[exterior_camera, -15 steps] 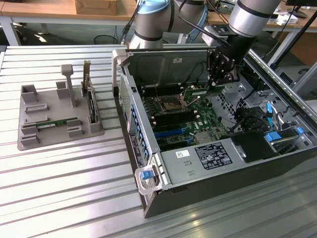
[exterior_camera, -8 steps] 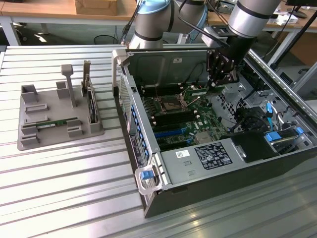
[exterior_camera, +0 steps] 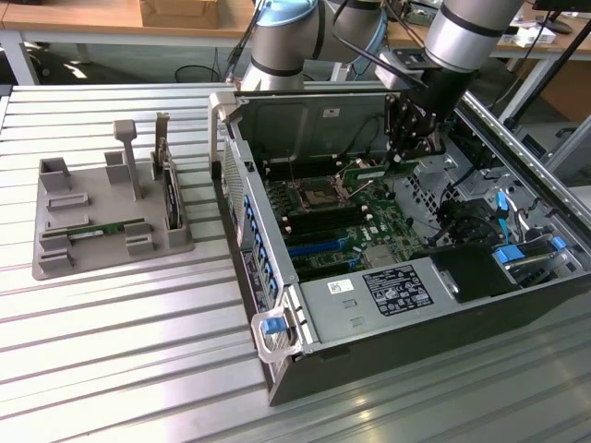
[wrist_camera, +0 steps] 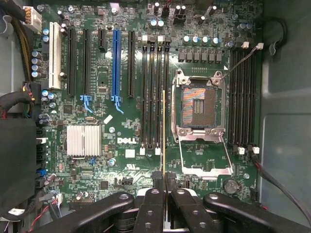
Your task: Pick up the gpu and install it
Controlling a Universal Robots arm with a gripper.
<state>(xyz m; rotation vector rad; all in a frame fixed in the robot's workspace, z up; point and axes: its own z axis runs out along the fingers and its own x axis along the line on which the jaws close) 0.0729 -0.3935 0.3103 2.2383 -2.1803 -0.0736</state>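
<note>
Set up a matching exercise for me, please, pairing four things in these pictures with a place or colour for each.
Things:
1. gpu
2. dark upright card
3. longest expansion slot
4. finned heatsink

Place or colour:
A. silver
B. standing in the grey tray
C. held between the fingers above the motherboard
D. blue

Pairs: 1-C, 2-B, 3-D, 4-A.

Ribbed shiny metal table (exterior_camera: 111, 351), matt grey plastic tray (exterior_camera: 55, 263).
</note>
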